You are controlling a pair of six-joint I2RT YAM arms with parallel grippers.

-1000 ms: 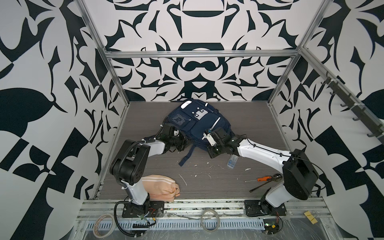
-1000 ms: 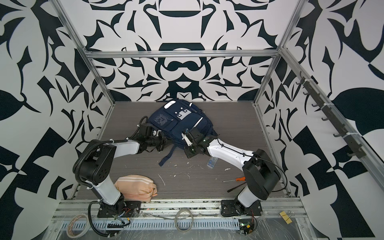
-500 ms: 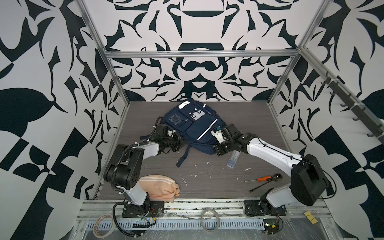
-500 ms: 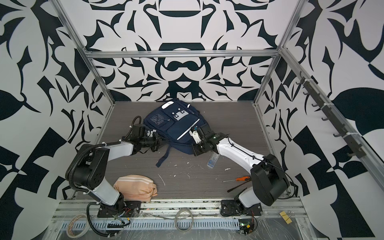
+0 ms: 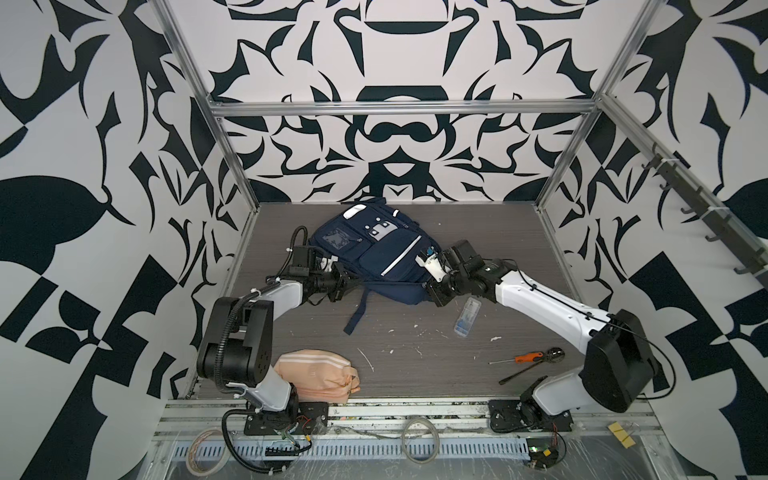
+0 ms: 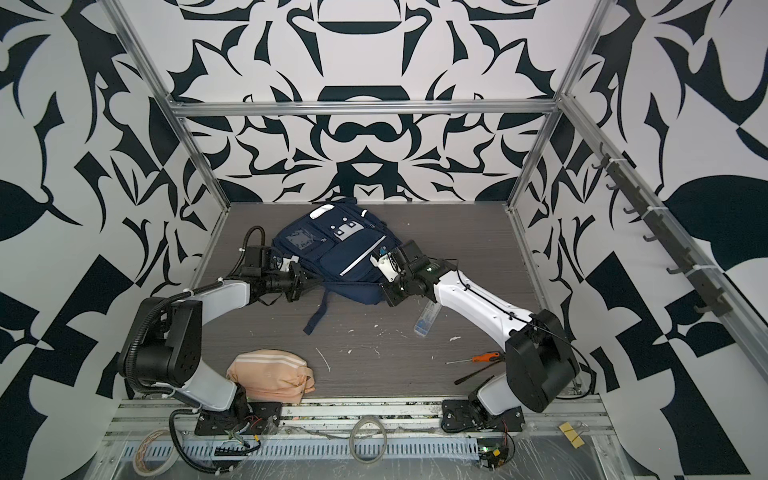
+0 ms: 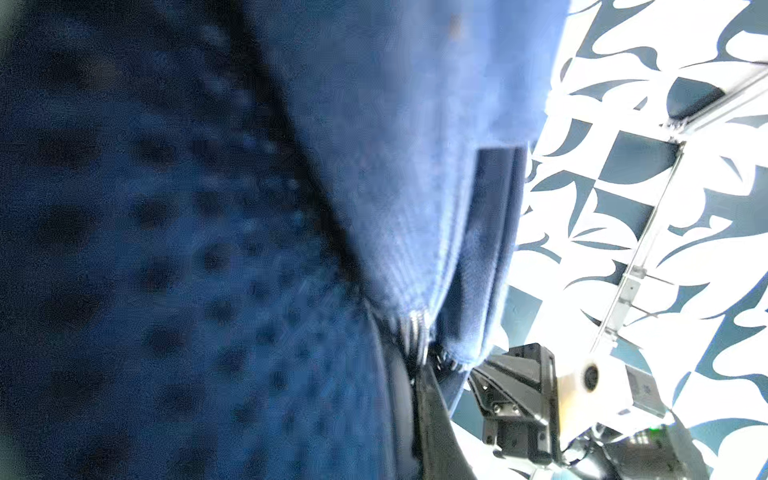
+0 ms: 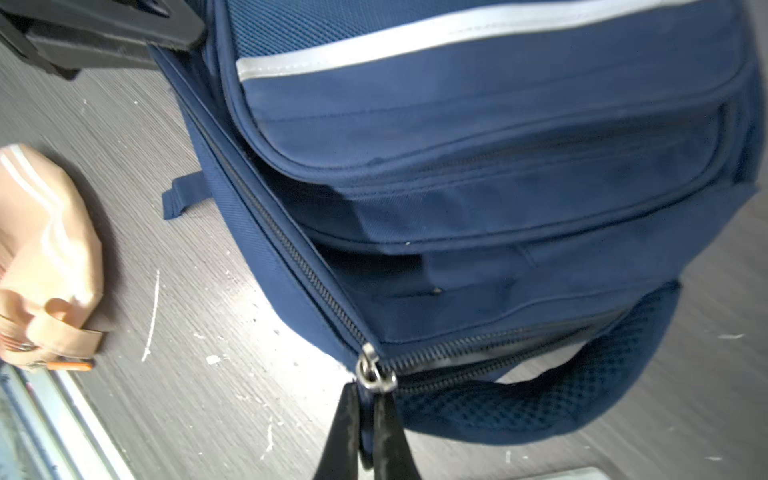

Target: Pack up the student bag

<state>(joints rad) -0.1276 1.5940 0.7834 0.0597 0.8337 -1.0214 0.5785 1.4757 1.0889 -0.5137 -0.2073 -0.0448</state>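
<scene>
Navy fabric fills my left wrist feed, too close and blurred for much detail. I can still make out the left gripper nipped almost fully closed on the edge of the student bag, beside a run of zip teeth. In a top view the bag lies flat, front pockets up, toward the far middle of the grey table, between my two arms. One dark strap trails toward the near side. On the right wrist feed the right gripper has its jaws pressed together on the metal zipper pull at the bag's corner. A peach pouch sits near left by the left arm's base, well apart from the bag. A clear little case lies beside the right forearm, with an orange-handled screwdriver nearer me on the right.
</scene>
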